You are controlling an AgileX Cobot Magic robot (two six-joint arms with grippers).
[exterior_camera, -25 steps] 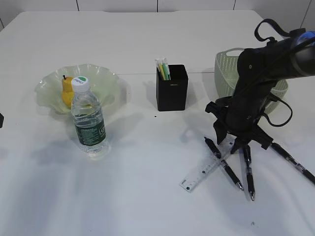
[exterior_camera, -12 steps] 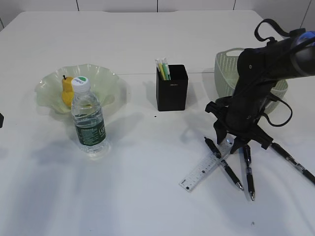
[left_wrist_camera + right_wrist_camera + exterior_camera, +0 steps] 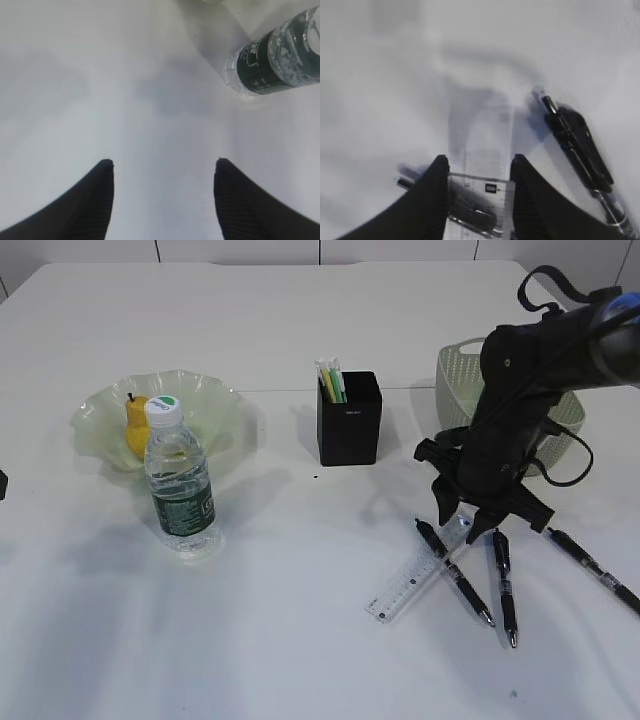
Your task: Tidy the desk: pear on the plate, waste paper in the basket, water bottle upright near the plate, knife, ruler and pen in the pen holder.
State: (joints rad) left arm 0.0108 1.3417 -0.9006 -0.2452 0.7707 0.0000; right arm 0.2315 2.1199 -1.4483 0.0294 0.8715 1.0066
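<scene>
Lifting starts here: your right gripper [image 3: 477, 172] pinches the ruler [image 3: 417, 578] across its width at one end; the far end lies on the desk [image 3: 300, 640], crossing a black pen [image 3: 453, 572]. Raise it straight, keep it level, then carry it back to the pen holder [image 3: 349, 418]. Left gripper [image 3: 162, 172] hangs open, empty.

Tabletop [image 3: 300, 640]: plain white. Plate [image 3: 215, 405]: translucent pale green. Pear [image 3: 136, 425]: yellow, dark stem. Water bottle [image 3: 181, 480]: clear, dark green label, white cap with green top. Pen holder [image 3: 349, 425]: matte black; contents appear green, yellow and white. Basket [image 3: 456, 380]: pale sage green, woven pattern. Ruler [image 3: 415, 580]: clear, fine black markings. Pens [image 3: 502, 585]: black. Right claw [image 3: 478, 192]: black.
</scene>
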